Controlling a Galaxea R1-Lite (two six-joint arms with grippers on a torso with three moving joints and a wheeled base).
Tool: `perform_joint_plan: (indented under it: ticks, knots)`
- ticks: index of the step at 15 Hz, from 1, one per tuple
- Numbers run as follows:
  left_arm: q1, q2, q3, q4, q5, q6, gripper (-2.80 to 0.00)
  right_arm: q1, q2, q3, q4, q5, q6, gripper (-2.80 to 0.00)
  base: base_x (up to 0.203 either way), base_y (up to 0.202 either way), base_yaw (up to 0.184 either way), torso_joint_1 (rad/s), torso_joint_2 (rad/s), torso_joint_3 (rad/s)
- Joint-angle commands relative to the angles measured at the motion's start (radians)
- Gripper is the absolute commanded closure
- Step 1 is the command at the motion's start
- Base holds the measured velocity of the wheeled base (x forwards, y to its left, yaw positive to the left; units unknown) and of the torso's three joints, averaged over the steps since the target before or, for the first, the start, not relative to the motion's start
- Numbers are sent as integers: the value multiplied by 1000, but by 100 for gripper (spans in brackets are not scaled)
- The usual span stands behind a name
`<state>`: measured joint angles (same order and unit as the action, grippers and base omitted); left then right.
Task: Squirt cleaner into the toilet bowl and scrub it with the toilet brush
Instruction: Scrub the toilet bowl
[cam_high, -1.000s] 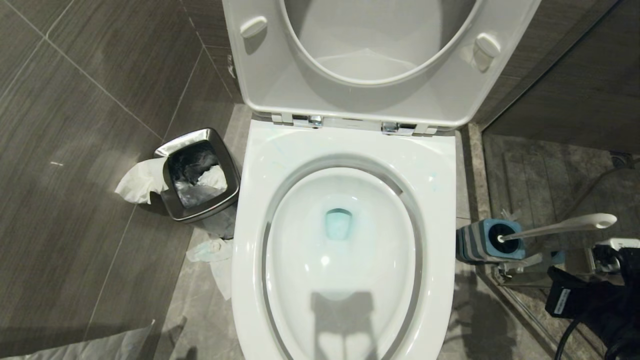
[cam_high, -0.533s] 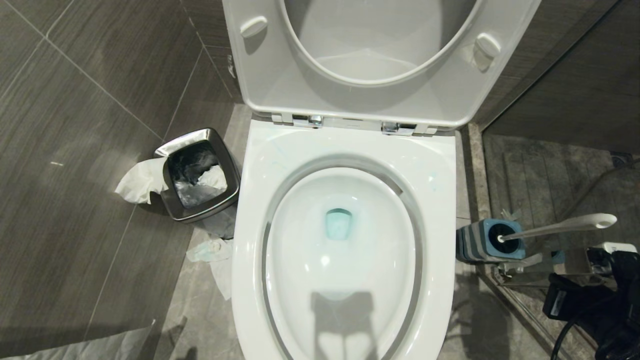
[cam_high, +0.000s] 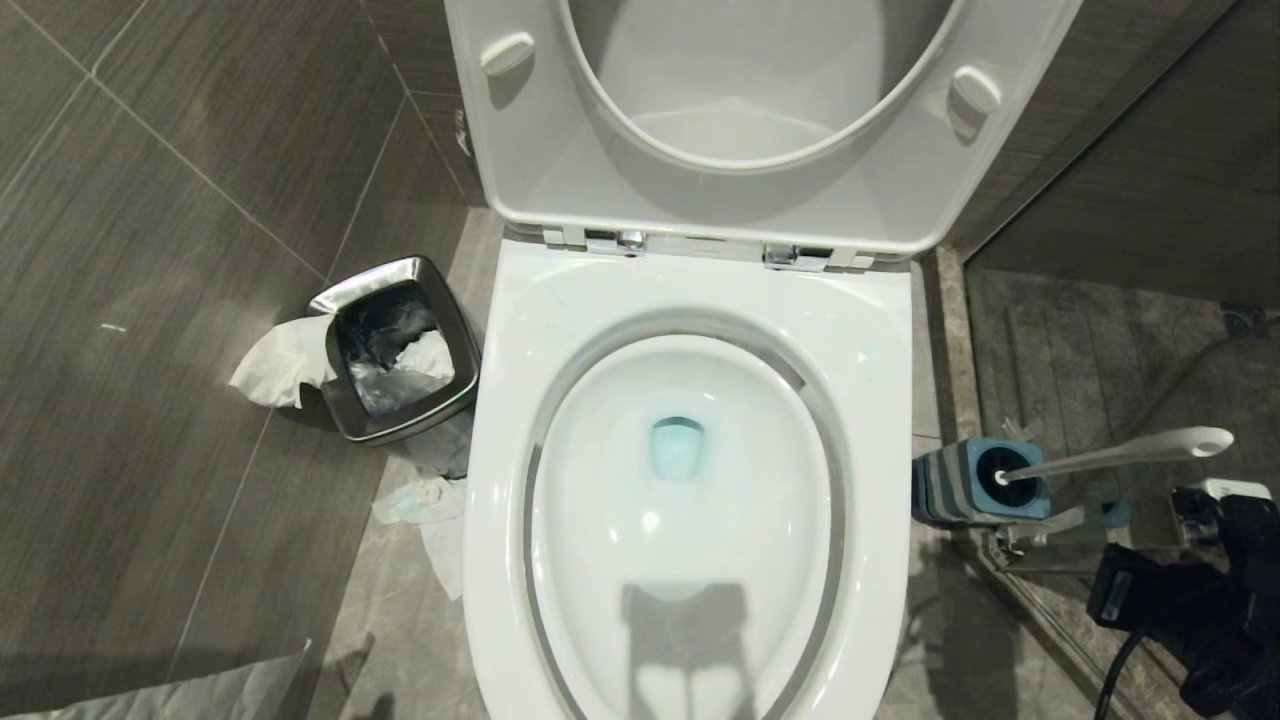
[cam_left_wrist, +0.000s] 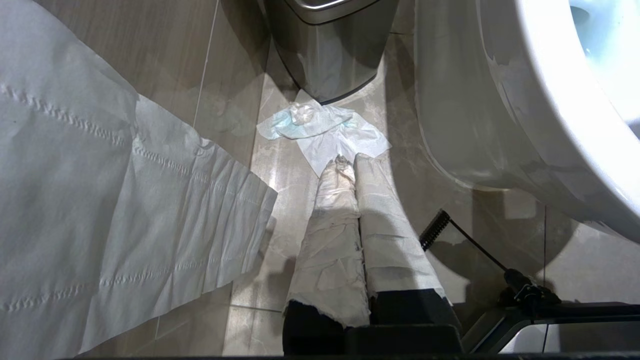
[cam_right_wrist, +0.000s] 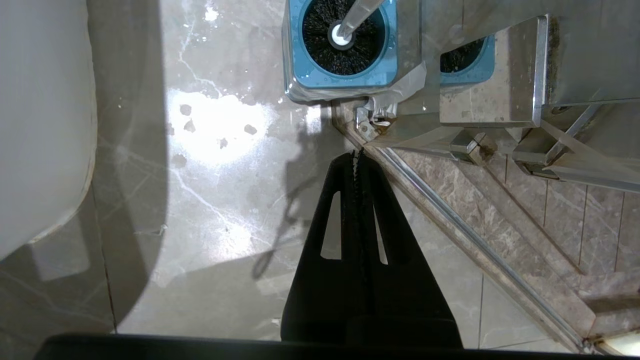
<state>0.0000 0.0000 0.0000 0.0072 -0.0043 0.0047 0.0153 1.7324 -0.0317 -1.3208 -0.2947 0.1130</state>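
Right gripper (cam_right_wrist: 356, 155): my fingers clenched, empty, drifted slightly since a second ago.
Toilet brush (cam_right_wrist: 343, 37): ahead of fingertips, ungrasped.
Meaning: scrubbing not started.
Left gripper (cam_left_wrist: 348, 162): clenched, idle.

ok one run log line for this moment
cleaner: in toilet bowl | toilet brush: in holder | right gripper: shut, empty, near holder | left gripper: shut, parked

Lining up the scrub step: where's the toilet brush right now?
The toilet brush stands in its blue-and-grey holder on the floor at the robot's right of the toilet bowl. The right gripper, shut and empty, hangs near it.
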Motion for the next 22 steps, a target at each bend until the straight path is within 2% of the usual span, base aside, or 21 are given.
perform_joint_plan:
  ticks: [1,3,4,8,13,16,19,22]
  knots:
    - [0,0,3,0,1,0,0,-2,8,1,-6,-1,1,0,0,0,0,0,0,0]
    - [0,0,3,0,0,0,0,-3,14,9,-6,-1,-1,0,0,0,0,0,0,0]
    - [0,0,3,0,1,0,0,-3,22,12,-6,-1,-1,-280,0,0,0,0,0,0]
    - [0,0,3,0,0,0,0,-5,45,4,-7,-2,1,-280,0,0,0,0,0,0]
    - [0,0,3,-1,0,0,0,-77,83,-39,-8,2,5,-280,0,0,0,0,0,0]
    - [0,0,3,0,0,0,0,-86,114,-88,-9,18,-4,-280,0,0,0,0,0,0]
    - [0,0,3,-1,1,0,0,-86,128,-95,-8,61,-62,-280,0,0,0,0,0,0]
    - [0,0,3,-1,0,0,0,-89,130,-138,-6,63,-135,-280,0,0,0,0,0,0]
